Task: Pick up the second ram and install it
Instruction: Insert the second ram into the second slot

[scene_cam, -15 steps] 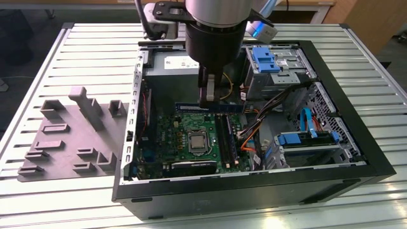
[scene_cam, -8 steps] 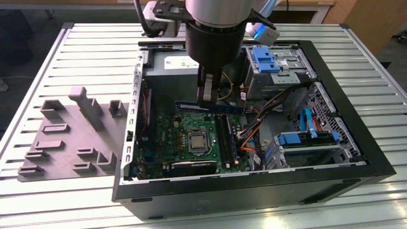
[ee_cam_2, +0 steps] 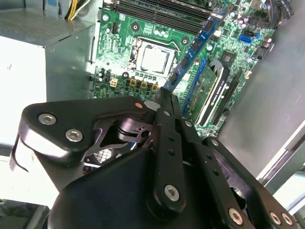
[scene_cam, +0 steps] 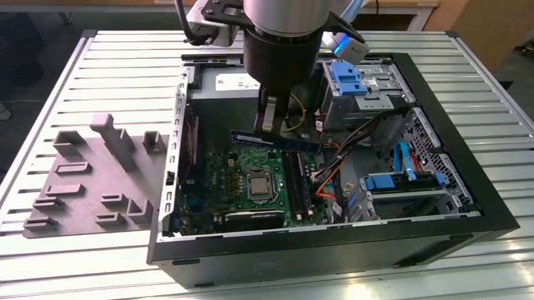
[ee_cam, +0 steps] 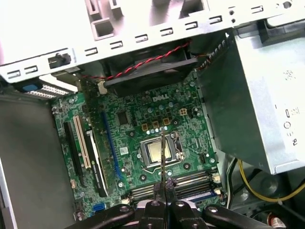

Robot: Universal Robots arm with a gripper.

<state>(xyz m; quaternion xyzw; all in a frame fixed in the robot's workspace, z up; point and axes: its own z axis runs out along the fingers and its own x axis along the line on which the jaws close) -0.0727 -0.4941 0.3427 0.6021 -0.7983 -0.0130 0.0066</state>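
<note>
Fingers (ee_cam_2: 167,119) of the gripper (scene_cam: 269,125) clenched on the second ram (scene_cam: 288,142), pinching the blue stick near its middle. Held in the air over the green motherboard (scene_cam: 225,169), apart from the black slots (scene_cam: 296,181), inside the open case (scene_cam: 334,256). White print on the motherboard; pale label on the grey power supply (scene_cam: 219,94).

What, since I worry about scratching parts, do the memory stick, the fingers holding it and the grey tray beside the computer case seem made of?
The memory stick looks like blue circuit board, probably fibreglass laminate, carrying dark chips. The fingers look like matte black metal, judging by their screwed-together links. The grey tray is dull, uniform grey with blocky posts, so likely plastic, perhaps printed.
</note>
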